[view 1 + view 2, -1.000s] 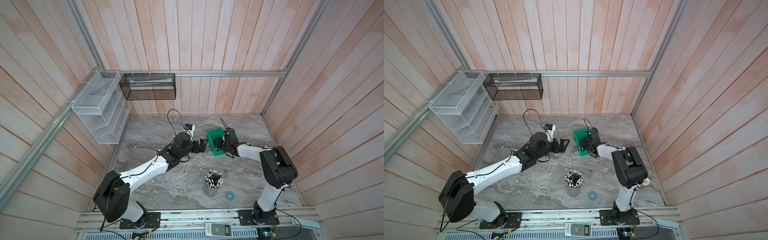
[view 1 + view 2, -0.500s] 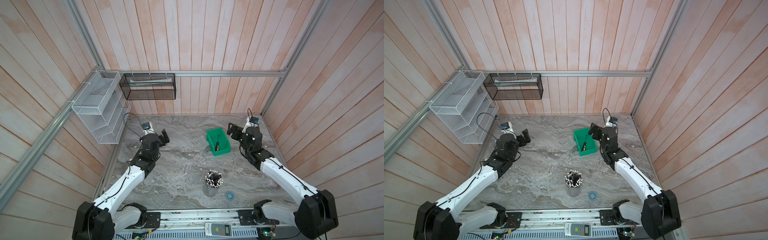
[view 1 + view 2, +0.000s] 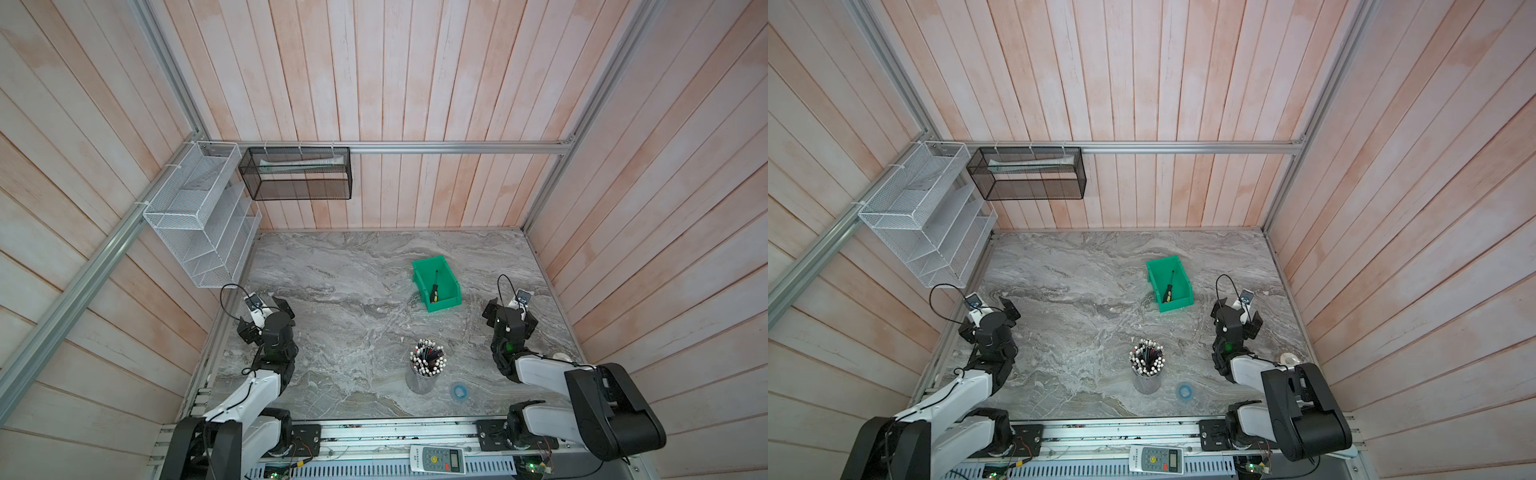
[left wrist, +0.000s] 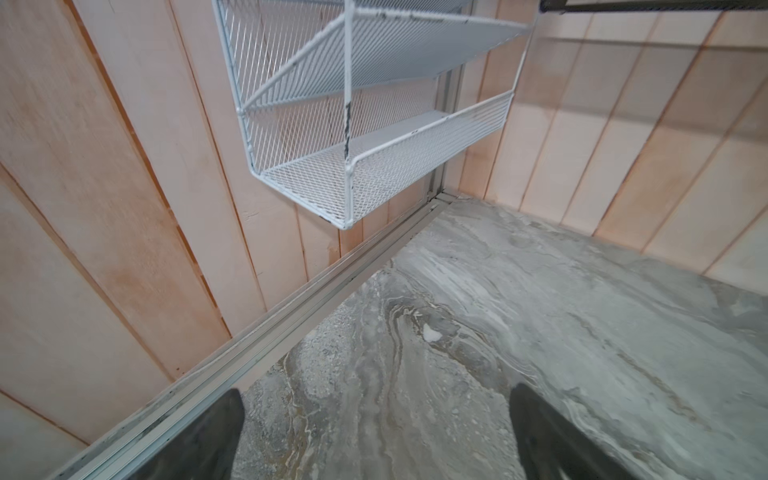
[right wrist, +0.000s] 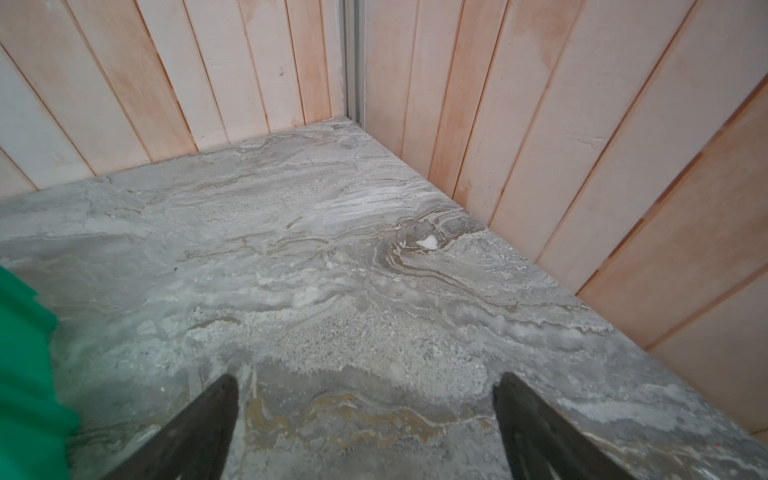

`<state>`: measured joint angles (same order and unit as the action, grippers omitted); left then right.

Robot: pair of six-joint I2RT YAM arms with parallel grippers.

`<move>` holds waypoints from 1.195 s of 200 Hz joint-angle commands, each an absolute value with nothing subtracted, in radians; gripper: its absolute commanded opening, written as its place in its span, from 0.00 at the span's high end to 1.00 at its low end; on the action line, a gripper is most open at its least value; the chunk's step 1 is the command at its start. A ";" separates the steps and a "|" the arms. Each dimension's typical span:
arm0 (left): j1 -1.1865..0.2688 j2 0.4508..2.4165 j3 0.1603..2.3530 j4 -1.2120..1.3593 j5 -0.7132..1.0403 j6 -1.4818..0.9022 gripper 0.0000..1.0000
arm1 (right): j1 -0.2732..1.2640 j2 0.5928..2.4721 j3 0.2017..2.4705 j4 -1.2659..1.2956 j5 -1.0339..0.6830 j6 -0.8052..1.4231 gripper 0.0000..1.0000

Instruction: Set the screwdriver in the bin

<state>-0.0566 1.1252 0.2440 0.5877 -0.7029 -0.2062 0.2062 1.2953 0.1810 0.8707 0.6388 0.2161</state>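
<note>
The left tool [image 3: 266,319] and right tool [image 3: 511,318] have pulled away from the bin [image 3: 445,305], back to their own sides of the counter [image 3: 353,299]. The right tool's jaws have spread wide, and the screwdriver [image 3: 434,291] now lies loose inside the bin.

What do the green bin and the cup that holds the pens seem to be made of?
The bin: probably moulded plastic, uniformly bright green with smooth walls. The pen cup: seemingly metal mesh, silvery grey and partly see-through, though too small to be sure.
</note>
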 commanded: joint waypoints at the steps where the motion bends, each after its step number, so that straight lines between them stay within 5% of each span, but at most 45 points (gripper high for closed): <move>1: -0.017 1.208 0.277 0.649 -0.584 -0.215 0.00 | 0.214 1.303 0.146 1.178 0.585 0.092 0.02; 74: -0.001 1.358 0.280 0.929 -0.376 -0.146 0.00 | 0.216 1.510 0.087 1.575 0.541 -0.063 0.02; 90: 0.028 1.468 0.224 1.185 -0.270 -0.134 0.00 | 0.215 1.486 0.090 1.519 0.516 -0.040 0.02; 102: 0.028 1.436 0.271 1.023 -0.213 -0.130 0.00 | 0.180 1.510 0.064 1.582 0.440 -0.028 0.02; 113: 0.026 1.467 0.250 1.124 -0.212 -0.116 0.00 | 0.172 1.598 0.078 1.666 0.426 -0.057 0.02; 146: -0.005 1.570 0.265 1.196 -0.183 -0.045 0.00 | 0.109 1.540 0.201 1.326 0.363 0.041 0.02; 239: -0.005 1.539 0.279 1.125 -0.172 -0.054 0.00 | 0.091 1.548 0.204 1.336 0.322 0.039 0.02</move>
<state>-0.0025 1.5459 0.2676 1.1225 -0.1867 -0.0704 0.1024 1.5536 0.1913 1.3594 0.3523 0.0261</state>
